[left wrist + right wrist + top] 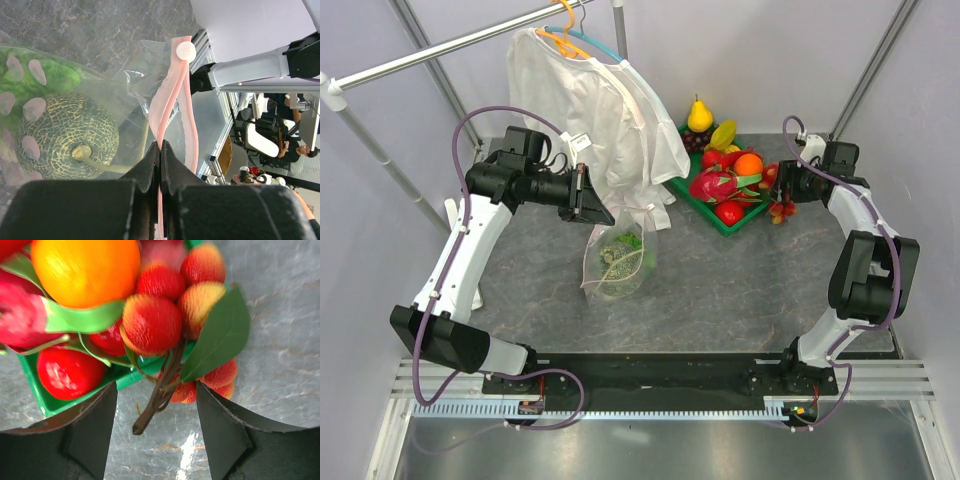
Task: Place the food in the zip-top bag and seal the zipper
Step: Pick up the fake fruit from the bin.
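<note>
The zip-top bag (617, 262) hangs from my left gripper (590, 205) above the table, with a netted melon (65, 135) and green lettuce (45, 75) inside. In the left wrist view that gripper (160, 145) is shut on the pink zipper (172, 95), whose white tab (185, 50) sits at the far end. The bag's mouth gapes beside the jaws. My right gripper (156, 395) is open at the tray's right corner. The brown stem of a red bayberry bunch (152, 322) lies between its fingers, untouched. An orange (85, 270) and more food lie in the green tray (115, 377).
A white shirt (600, 110) hangs on a hanger from the rail, just behind the bag and the left gripper. The green tray (715, 215) at the back right holds a pear, a dragon fruit and other fruit. Frame posts stand at the corners.
</note>
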`<state>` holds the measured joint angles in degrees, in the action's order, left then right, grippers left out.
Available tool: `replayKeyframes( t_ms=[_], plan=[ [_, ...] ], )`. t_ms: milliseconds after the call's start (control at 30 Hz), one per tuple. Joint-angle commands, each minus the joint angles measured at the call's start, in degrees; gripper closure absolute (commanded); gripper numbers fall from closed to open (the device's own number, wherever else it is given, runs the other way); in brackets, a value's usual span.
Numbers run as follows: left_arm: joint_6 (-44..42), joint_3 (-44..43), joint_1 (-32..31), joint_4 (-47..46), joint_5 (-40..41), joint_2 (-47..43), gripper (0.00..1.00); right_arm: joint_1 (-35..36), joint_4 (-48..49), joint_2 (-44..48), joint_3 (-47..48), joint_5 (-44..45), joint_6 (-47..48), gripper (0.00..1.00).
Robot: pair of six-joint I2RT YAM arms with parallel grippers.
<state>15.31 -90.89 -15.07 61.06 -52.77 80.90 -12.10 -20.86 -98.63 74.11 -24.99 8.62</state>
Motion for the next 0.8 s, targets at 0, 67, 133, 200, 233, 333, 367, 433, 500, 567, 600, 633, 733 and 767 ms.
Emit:
replayKeyframes(
  t_ms=[0,67,133,200,233,333,367,433,500,567,600,633,733,767],
  plan=[
    [-0.2,0.1,0.4,-1.5,-1.4,0.0,0.98,0.1,4.9,2.6,-3.0,0.7,0.7,0.32],
    [-0.2,0.1,0.3,-1.6,-1.4,0.1,0.98,0.1,6.2,2.8,-3.8,1.3,0.8,0.4],
    [-0.1,0.2,0.4,-1.5,-1.2,0.1,0.98,0.1,7.2,2.9,-4.3,1.8,0.8,0.46],
    [-0.1,0.3,0.3,-1.6,-1.3,0.1,0.98,0.1,9.3,3.2,-4.6,2.8,1.0,0.47],
    [-0.1,0.5,0.3,-1.5,-1.3,0.0,0.98,0.1,9.7,3.2,-4.8,3.1,1.0,0.46],
    [-0.3,0.6,0.4,-1.5,-1.5,-0.2,0.98,0.1,10.3,3.0,-4.2,3.5,1.2,0.38],
    [-0.2,0.7,0.4,-1.5,-1.4,-0.2,0.98,0.2,10.2,2.8,-4.1,3.5,1.4,0.36],
    [-0.2,0.7,0.4,-1.5,-1.5,-0.2,0.98,0.2,10.3,2.9,-3.8,3.9,2.4,0.35],
    [-0.3,0.8,0.5,-1.5,-1.5,0.0,0.98,0.2,11.1,3.1,-3.7,3.1,3.1,0.36],
    [-0.4,0.8,0.4,-1.6,-1.5,0.2,0.98,0.4,11.3,2.8,-3.4,2.5,3.6,0.44],
    [-0.3,0.7,0.4,-1.5,-1.6,0.3,0.98,0.5,11.1,2.7,-3.4,2.5,3.8,0.49],
    [-0.3,0.6,0.4,-1.6,-1.6,0.4,0.98,0.6,11.2,2.7,-3.4,2.4,3.9,0.53],
    [-0.3,0.5,0.5,-1.6,-1.5,0.5,0.98,0.7,11.2,3.3,-4.0,2.3,4.9,0.74],
    [-0.3,0.6,0.5,-1.6,-1.6,0.4,0.98,0.7,11.1,3.4,-4.1,2.5,5.2,0.84]
  ],
)
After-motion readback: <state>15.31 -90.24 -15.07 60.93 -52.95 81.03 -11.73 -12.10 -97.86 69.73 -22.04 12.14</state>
